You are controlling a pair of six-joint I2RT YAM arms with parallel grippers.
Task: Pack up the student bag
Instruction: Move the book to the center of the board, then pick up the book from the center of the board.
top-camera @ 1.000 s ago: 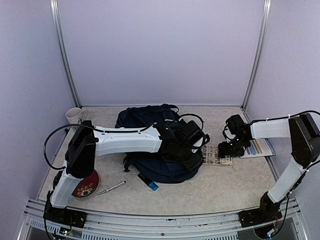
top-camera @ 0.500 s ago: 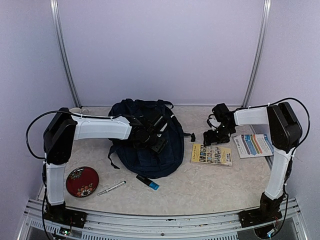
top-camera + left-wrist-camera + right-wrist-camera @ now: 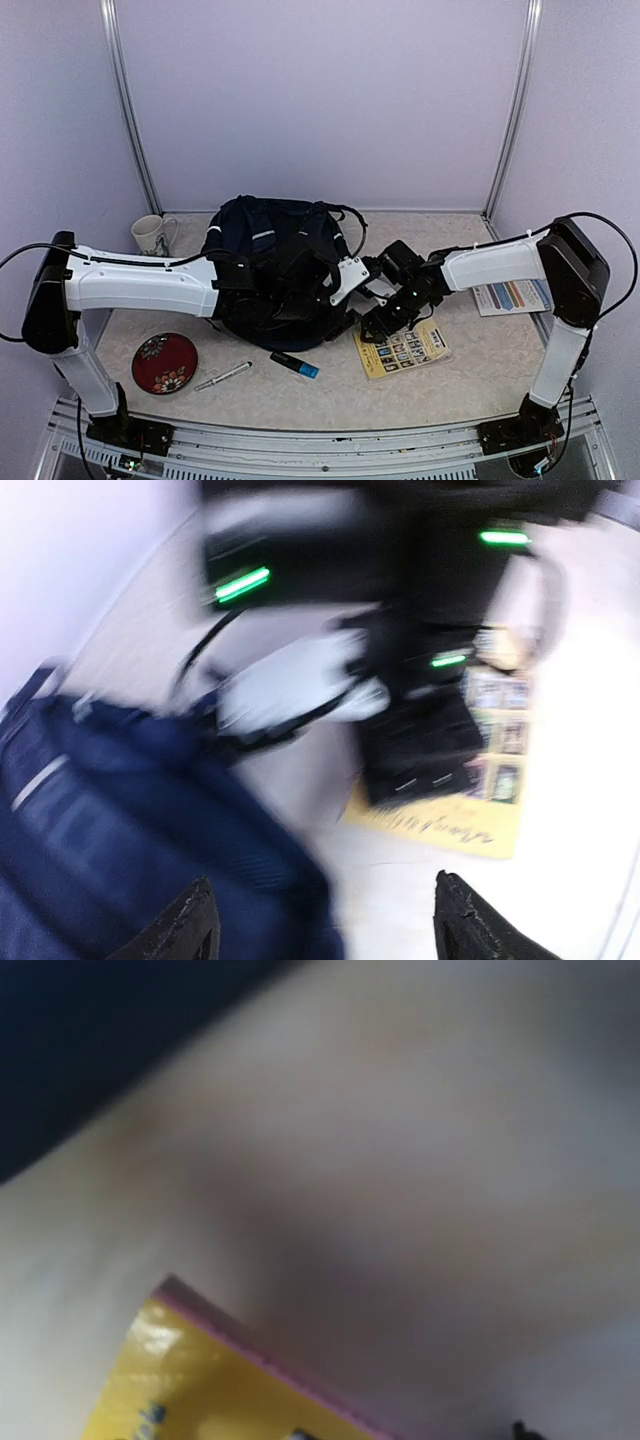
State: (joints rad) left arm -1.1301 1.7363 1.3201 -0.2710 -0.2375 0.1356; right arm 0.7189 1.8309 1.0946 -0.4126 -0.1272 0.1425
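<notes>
Student bag (image 3: 265,250) centre-left on surface (image 3: 480,385). Left pincer (image 3: 325,912) wide, empty, at bag's right edge. Right pincer (image 3: 385,320) wide, nothing held, over yellow booklet (image 3: 402,348). Likely step: fetching booklet. Next: grip its edge, hold bag open.

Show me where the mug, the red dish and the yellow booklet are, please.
mug (image 3: 149,236): top external view, on its white side wall.
red dish (image 3: 164,362): top external view, on its patterned middle.
yellow booklet (image 3: 408,350): top external view, on its picture-covered front.
</notes>
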